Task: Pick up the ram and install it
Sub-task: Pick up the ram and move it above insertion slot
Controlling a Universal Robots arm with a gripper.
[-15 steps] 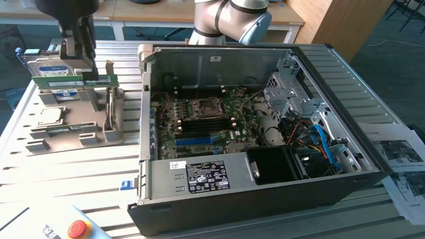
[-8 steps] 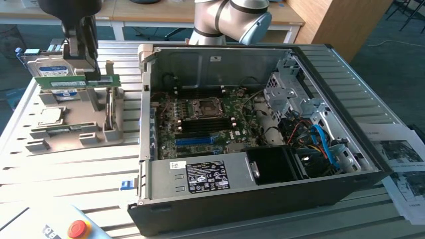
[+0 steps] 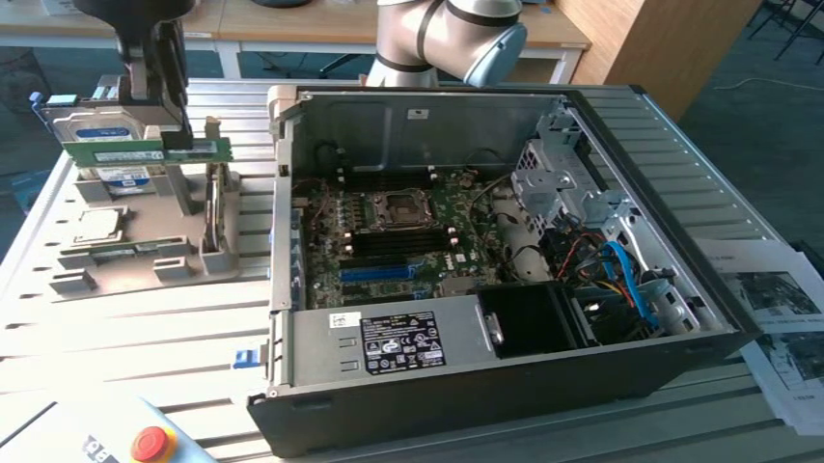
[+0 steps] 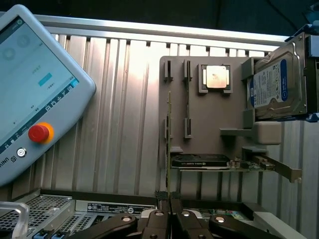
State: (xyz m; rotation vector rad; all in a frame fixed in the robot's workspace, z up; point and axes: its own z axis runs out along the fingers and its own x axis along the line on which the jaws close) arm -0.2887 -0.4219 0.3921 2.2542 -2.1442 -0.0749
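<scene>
Exterior view, arm pointing straight down above the grey tray (image 3: pixel 135 262), gripper (image 3: pixel 165 133) pinched nearly closed on the ram (image 3: pixel 129 151)

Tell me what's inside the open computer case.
A green motherboard with its processor socket, a labelled power supply, a black housing beside it and blue cables. Whatever lies beneath the power supply is covered.

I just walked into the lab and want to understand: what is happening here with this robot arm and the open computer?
The arm's gripper is shut on the ram and holds the green stick above the grey parts holder, beside the open computer case. The hard drive and the processor chip sit in the holder. The ram is not yet on the motherboard.
</scene>
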